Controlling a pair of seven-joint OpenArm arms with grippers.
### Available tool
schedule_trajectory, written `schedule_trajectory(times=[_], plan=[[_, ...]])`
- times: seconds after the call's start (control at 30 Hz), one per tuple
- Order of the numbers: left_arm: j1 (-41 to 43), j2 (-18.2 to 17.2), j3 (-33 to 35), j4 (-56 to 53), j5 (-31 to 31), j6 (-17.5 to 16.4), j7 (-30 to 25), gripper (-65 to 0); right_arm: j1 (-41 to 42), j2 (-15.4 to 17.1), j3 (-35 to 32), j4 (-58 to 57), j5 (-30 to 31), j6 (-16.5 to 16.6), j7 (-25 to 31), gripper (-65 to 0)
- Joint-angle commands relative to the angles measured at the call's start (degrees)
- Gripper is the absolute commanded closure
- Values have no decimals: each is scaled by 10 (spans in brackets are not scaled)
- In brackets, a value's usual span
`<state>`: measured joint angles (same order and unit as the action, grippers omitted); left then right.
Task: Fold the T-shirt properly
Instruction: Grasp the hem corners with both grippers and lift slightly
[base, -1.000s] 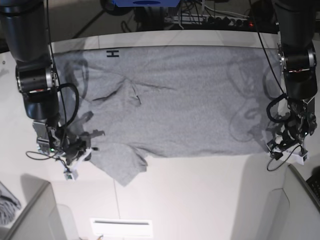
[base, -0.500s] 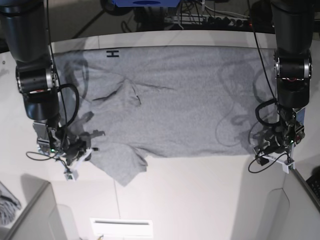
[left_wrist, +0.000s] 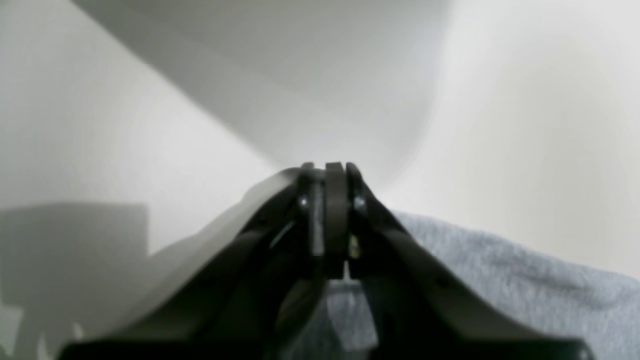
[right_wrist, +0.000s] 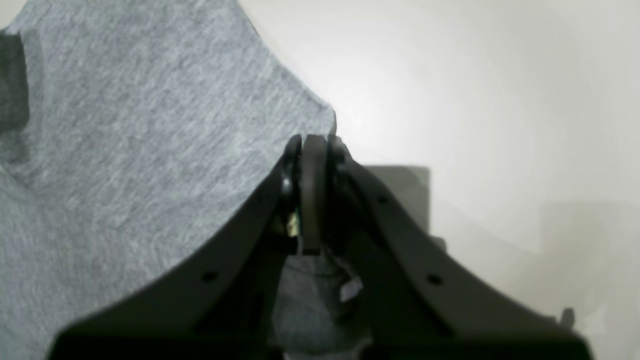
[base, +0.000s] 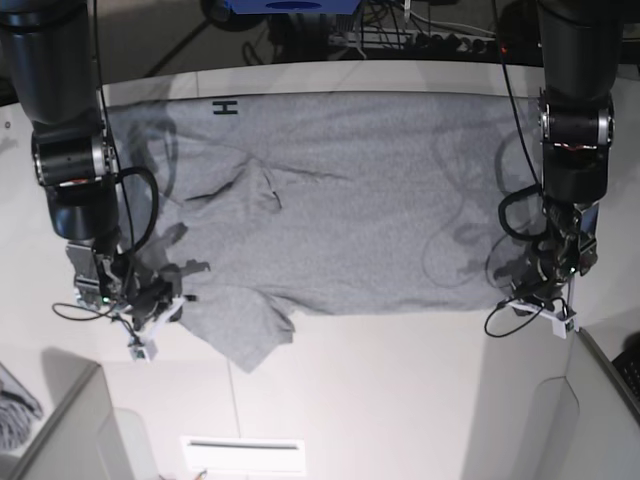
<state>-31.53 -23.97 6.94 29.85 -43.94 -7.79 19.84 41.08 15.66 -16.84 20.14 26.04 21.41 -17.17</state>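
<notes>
The left gripper (base: 545, 300), open a second ago beside the table's edge, has moved in and clamped on the near corner of the T-shirt (base: 340, 210), while the right gripper (base: 150, 305) stays clenched on the sleeve corner, so the spread shirt looks ready for lifting into a fold.

There is one grey T-shirt (base: 330, 200) spread on one white table (base: 380, 400), and it bears one small patch of black lettering (base: 225, 106) at its far edge, well away from either set of jaws. Two arms work over it, so two grippers: the left gripper (base: 543, 298) with its jaws pressed together at one near corner of the cloth, the right gripper (base: 150, 305) with its jaws likewise together at the other near side, beside the one sleeve (base: 240, 325) that sticks out there.
</notes>
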Motion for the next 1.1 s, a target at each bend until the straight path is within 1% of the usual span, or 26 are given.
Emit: schedule_trajectory(times=[0.0,0.13,0.2,0.27,0.37,0.5,0.57,0.67,0.77,0.8,0.9,1.0,1.07], plan=[[12,-3,0,7,9,8,42,0,11,6,2,1,-7,-9,5,0],[38,-7,-1,53,6,8,44,0,3,6,2,1,-7,-9,38,0],[45,-17,-3,80,3,8,47,0,1,6,2,1,-7,-9,56,0],[54,-20,-22,107,-8,8,52,0,1,6,2,1,-7,-9,65,0],[77,-19,-78,142,-21,8,67,0,1,6,2,3,-3,-9,65,0],[95,-18,-116,201,-21,8,95,0,-12,9,2,50,-3,-9,64,0],[101,-17,-122,229,-21,8,107,0,-24,22,2,81,-3,-9,61,0],[108,-17,-123,255,-22,8,116,0,-37,27,2,119,-3,-9,46,0],[112,-17,-123,273,-25,9,117,0,-47,29,2,148,-3,-9,45,0],[117,-17,-123,279,-25,10,117,0,-51,35,3,159,-3,-9,45,0],[121,-17,-123,300,-25,11,117,0,-52,40,3,172,-3,-9,45,0],[121,-17,-123,322,-25,11,141,0,-52,42,3,172,-3,-9,45,0],[121,-17,-124,336,-25,11,148,0,-52,48,3,172,-4,-9,45,0]])
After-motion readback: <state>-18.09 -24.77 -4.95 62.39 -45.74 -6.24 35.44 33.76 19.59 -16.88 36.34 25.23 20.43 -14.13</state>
